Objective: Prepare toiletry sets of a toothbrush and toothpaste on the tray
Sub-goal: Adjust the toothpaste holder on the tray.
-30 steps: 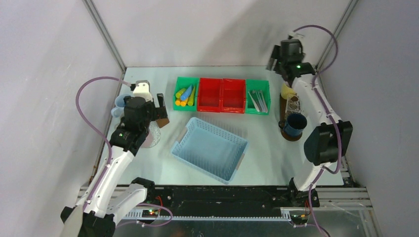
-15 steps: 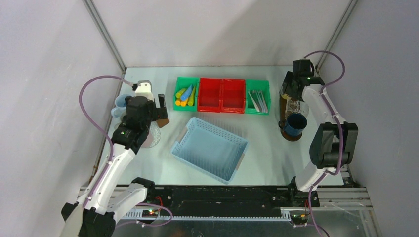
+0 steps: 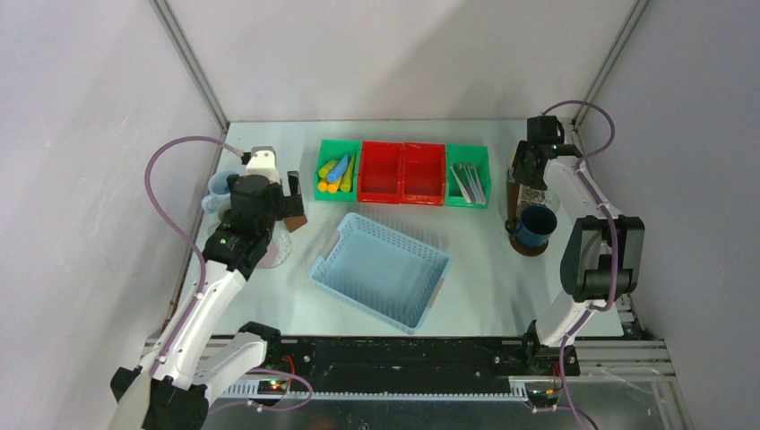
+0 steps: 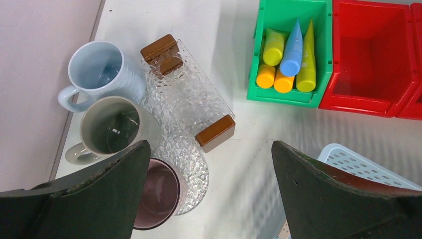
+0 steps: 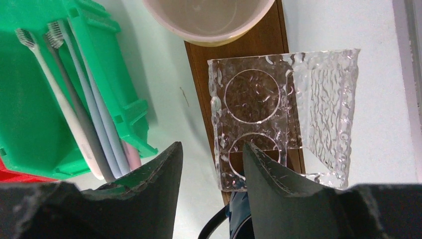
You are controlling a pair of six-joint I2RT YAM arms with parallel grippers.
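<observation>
2 mugs sit on the tray point(image 5: 239, 52), right side of the top view: cream mug point(image 5: 209, 15) at its upper end, dark blue mug point(image 3: 535, 224) at its lower end, clear textured holder point(image 5: 278, 109) between them. We see the right gripper point(image 5: 211, 149) over the tray, half spread around the holder's left edge; contact we cannot tell. Left gripper point(image 4: 209, 149) spread wide, empty, above pale blue mug point(image 4: 99, 67), grey mug point(image 4: 112, 129) and pink mug point(image 4: 157, 191) on the desk. Tubes point(image 4: 291, 55) and toothbrushes point(image 5: 74, 99) lie in green bins.
</observation>
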